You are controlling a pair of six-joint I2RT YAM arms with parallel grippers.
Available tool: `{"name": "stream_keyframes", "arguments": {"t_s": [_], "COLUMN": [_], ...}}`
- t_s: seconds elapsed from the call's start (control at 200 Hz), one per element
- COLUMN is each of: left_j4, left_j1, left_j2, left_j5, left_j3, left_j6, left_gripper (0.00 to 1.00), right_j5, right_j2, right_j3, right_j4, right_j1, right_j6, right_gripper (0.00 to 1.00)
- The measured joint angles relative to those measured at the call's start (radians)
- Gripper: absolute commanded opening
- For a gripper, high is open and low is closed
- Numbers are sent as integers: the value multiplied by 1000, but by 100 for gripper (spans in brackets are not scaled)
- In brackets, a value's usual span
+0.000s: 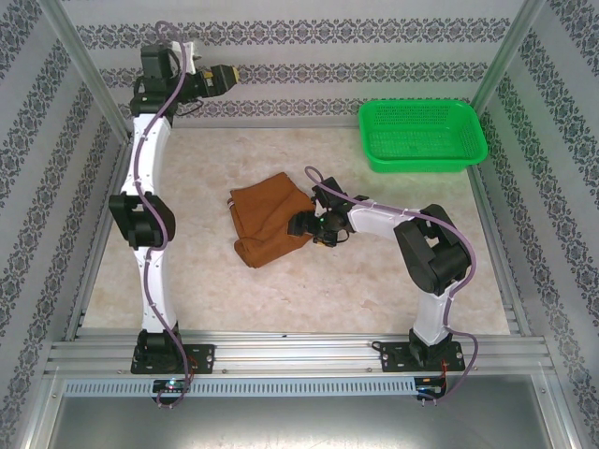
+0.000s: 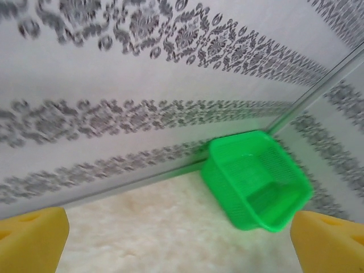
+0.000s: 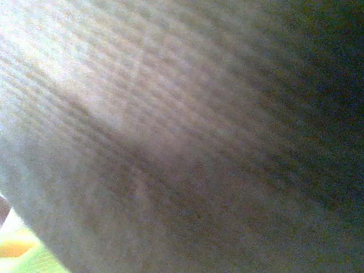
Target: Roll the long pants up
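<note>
The long pants (image 1: 267, 221) lie as a compact rust-brown bundle in the middle of the table, with a thicker rolled edge toward the near left. My right gripper (image 1: 307, 225) is pressed against the bundle's right side, its fingertips hidden by cloth. In the right wrist view, blurred brown cloth (image 3: 182, 136) sits right against the lens. My left gripper (image 1: 225, 77) is held high at the far left, near the back wall, far from the pants. Its yellow fingers (image 2: 31, 239) stand wide apart around nothing, so the left gripper (image 2: 182, 242) is open.
A green plastic basket (image 1: 426, 163) stands at the far right corner of the table, and its wall (image 2: 227, 187) also shows in the left wrist view. Patterned walls and metal posts enclose the pale marbled table (image 1: 215, 290).
</note>
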Motion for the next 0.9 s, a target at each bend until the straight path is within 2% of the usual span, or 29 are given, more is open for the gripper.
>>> {"name": "stream_keyframes", "arguments": {"t_s": [0.015,0.025,0.03,0.035,0.045,0.055,0.15,0.25,0.33,0.39,0.505,0.57,0.644,0.704,0.834,0.904], "left_j4": [2,7,10,14,16,23,38,-145,-260,-312,-280,-311,-335,-320,-212,-166], "left_j1": [1,2,2,2,3,4,10,5,-16,-53,-177,-247,-292,-288,-270,-299], "left_j2": [10,18,22,34,48,58,267,303,234,139,-89,-177,-219,-290,-566,-700], "left_j5": [13,23,30,39,58,72,190,181,34,-135,-443,-554,-623,-658,-732,-745], "left_j3": [9,16,19,29,49,64,340,315,140,-41,-361,-395,-323,-364,-764,-978], "left_j6": [-27,-39,-46,-64,-82,-91,-198,-97,29,153,358,410,446,471,522,537], "left_gripper": [48,44,71,81,95,99,100,100,100,100,100,100,100,100,100,100], "right_j5": [0,0,0,0,0,0,0,0,0,0,0,0,0,0,0,0], "right_j2": [0,0,0,0,0,0,0,0,1,3,7,11,19,24,31,32], "right_j3": [0,0,0,0,0,0,-1,-2,-2,-1,5,12,25,34,51,55], "right_j4": [0,0,0,0,0,1,3,7,7,7,3,-6,-21,-32,-56,-62], "right_j1": [0,0,0,0,0,0,0,0,0,0,0,0,0,0,0,0], "right_j6": [1,2,3,3,3,4,8,11,18,20,27,28,30,30,28,26], "right_gripper": [83,83,83,83,83,83,83,83,83,83,83,83,83,83,83,83]}}
